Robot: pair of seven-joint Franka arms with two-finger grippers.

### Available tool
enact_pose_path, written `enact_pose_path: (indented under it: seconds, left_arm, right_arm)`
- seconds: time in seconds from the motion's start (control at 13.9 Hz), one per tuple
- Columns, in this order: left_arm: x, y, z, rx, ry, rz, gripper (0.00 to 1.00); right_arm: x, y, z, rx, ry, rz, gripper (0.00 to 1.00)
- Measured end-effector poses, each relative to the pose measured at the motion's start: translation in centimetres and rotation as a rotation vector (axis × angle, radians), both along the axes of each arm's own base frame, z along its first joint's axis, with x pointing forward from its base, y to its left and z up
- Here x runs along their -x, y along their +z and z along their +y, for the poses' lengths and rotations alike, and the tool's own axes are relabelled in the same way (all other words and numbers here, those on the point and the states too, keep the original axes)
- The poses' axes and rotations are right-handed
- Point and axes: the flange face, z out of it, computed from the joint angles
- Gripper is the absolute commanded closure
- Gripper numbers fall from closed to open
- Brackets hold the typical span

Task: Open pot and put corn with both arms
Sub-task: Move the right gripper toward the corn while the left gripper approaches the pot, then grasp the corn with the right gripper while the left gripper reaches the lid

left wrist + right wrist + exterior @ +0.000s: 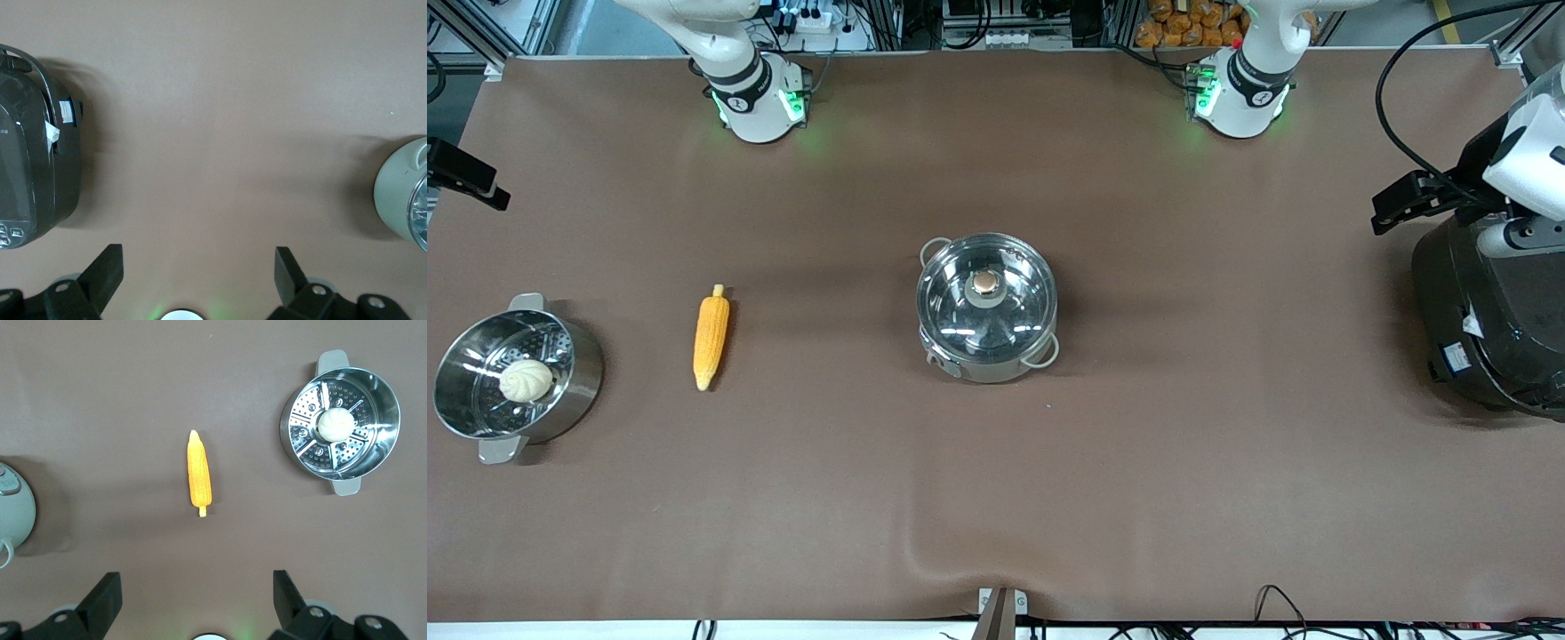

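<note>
Nothing's begun: both spread end effectors hang high, left end effector (pixel 199 277) nearer the black cooker than the lidded pot (pixel 987 307), right end effector (pixel 197 600) above the corn (pixel 199 477); lid first.

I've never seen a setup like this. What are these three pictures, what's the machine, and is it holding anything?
Two white robot arms stand at a brown table. One picture looks down from across the table; the others come from cameras on each wrist. The left gripper and right gripper are open, holding nothing, high above the table. In the middle sits the pot, glass lid on. The corn lies toward the right arm's end, beside a steamer pot holding a bun. A black cooker stands at the left arm's end.
</note>
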Motion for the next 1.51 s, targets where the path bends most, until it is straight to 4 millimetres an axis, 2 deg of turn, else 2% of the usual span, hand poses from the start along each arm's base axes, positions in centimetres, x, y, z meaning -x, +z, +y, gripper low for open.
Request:
enact_pose_path:
  seconds: [0.58,0.79,1.01,1.15,1.22,1.37,1.51]
  left_arm:
    - [0.0,-0.1,-0.6,0.006,-0.013,0.002,0.00]
    - [0.2,-0.9,-3.9,0.023,-0.075,0.020,0.00]
    - [0.6,-2.1,-9.5,0.027,-0.154,0.024,0.00]
    - [0.8,-3.6,-15.1,0.034,-0.141,-0.002,0.00]
    - [1.0,-4.6,-18.5,0.039,-0.104,-0.016,0.00]
    - [2.0,-7.0,-25.0,0.045,-0.022,-0.020,0.00]
    - [2.4,-9.4,-30.3,0.061,0.058,-0.030,0.00]
  right_arm:
    - [0.0,0.0,0.0,0.000,-0.001,0.000,0.00]
    - [0.0,0.0,0.0,-0.001,-0.001,0.002,0.00]
    - [-0.1,-0.5,0.1,-0.005,0.002,0.009,0.00]
    - [-1.0,-2.1,0.4,-0.018,0.006,-0.003,0.00]
    - [-1.8,-3.6,0.7,-0.021,0.012,-0.018,0.00]
    - [-3.4,-8.0,1.7,-0.020,0.029,-0.040,0.00]
    - [-4.2,-12.4,2.1,-0.019,0.035,-0.049,0.00]
